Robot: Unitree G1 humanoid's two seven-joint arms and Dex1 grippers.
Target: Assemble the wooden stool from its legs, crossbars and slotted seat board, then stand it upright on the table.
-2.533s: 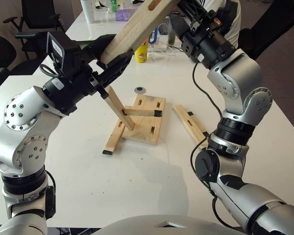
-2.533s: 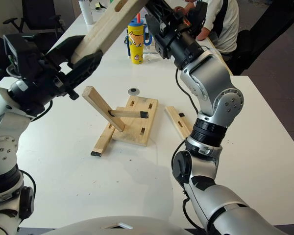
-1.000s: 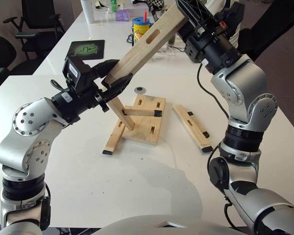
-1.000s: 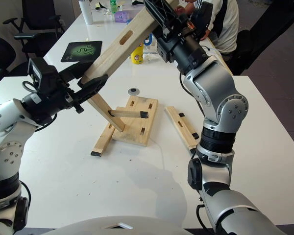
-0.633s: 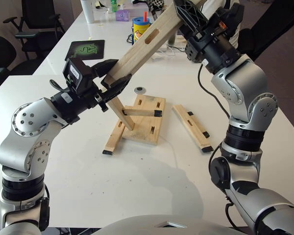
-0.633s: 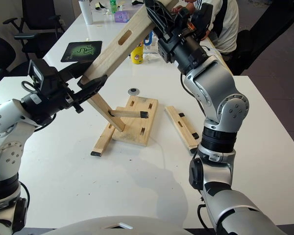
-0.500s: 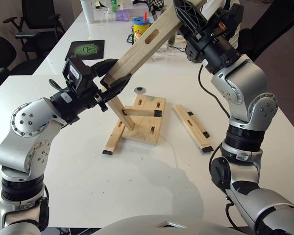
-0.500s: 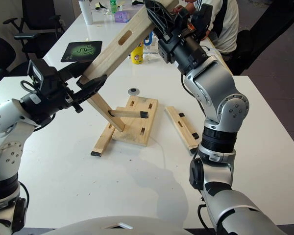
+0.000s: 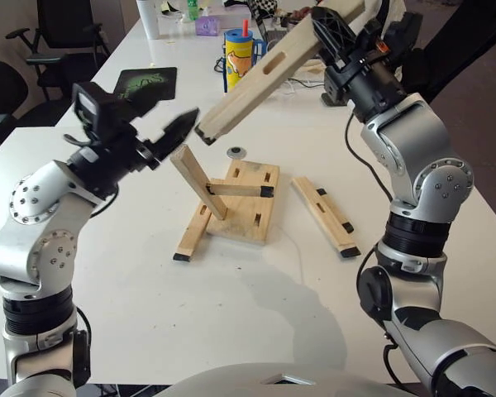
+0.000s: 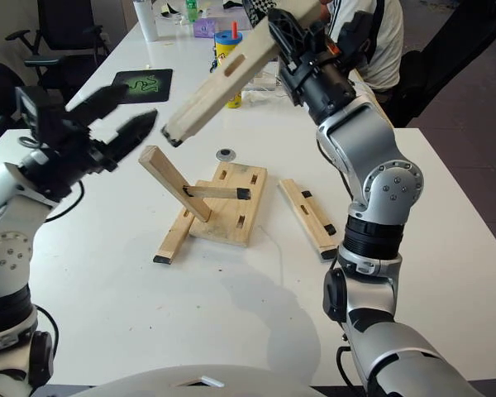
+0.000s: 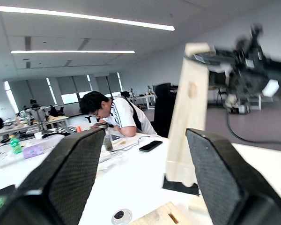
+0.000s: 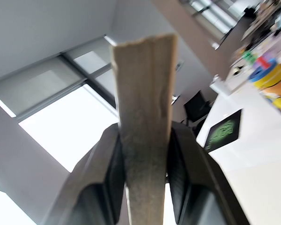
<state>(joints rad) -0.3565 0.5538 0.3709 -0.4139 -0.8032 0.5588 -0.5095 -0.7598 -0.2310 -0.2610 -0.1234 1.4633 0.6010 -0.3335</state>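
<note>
in the eye views the right gripper [image 9: 329, 31] has its fingers clamped on the upper end of a long pale wooden leg with an oval slot [image 9: 252, 87]; the leg slants down over the bench [image 9: 231, 322], its lower end free in the air; the left gripper [image 10: 132, 106] stands just beside that lower end, apart from it, fingers spread and holding nothing; the whole leg hangs from one end-grip, so i judge it may swing or twist on the way down; below, on the flat pale slotted seat board [image 9: 252, 207], a shorter pale leg [image 9: 197, 180] stands tilted with a thin crossbar [image 9: 238, 190] jutting from it; a careless descent could knock it over or shove the board, which looks loose on the bench; a spare slotted leg [image 9: 324, 213] lies near the board, to its right; in the left wrist view the dark padded fingers [image 11: 61, 183] gape, the held leg beyond and between them, touching neither; closing off-centre would push it sideways; in the right wrist view the leg's end sits squeezed between the fingers [image 12: 103, 178]; little wood looks gripped, so slipping is the likeliest fault.
</note>
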